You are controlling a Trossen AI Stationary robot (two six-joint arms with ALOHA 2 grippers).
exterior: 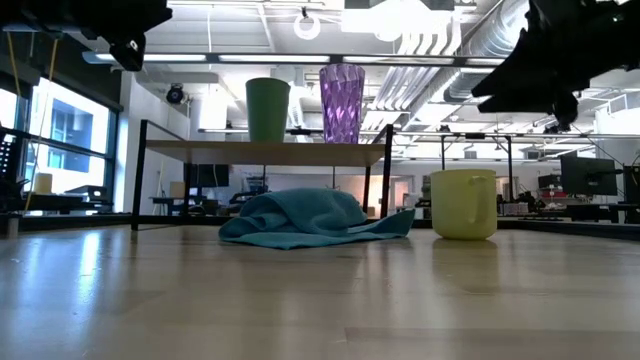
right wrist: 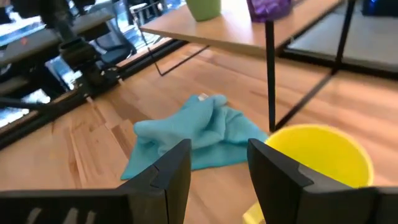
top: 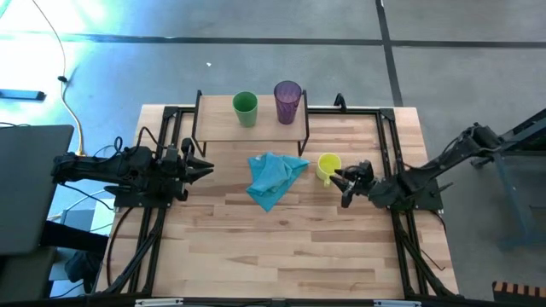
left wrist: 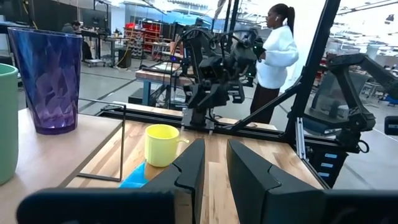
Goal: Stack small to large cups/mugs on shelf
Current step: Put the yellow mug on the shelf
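Observation:
The shelf (top: pixel 247 128) stands at the table's far middle on thin black legs. On it a green cup (top: pixel 245 109) and a purple ribbed tumbler (top: pixel 287 101) stand upright side by side. A yellow mug (top: pixel 328 165) stands upright on the tabletop, right of the shelf's near right leg. My right gripper (top: pixel 345 182) hovers open just near and right of the mug (right wrist: pixel 320 155), slanting slightly down, its fingers clear of it. My left gripper (left wrist: pixel 216 168) waits level and open at the table's left side (top: pixel 202 166), with nothing between its fingers.
A crumpled light blue cloth (top: pixel 275 176) lies on the table between the two grippers, just left of the mug. Black frame rails (top: pixel 388 162) run along both table sides. A person in a white top (left wrist: pixel 273 53) stands beyond the table's right side.

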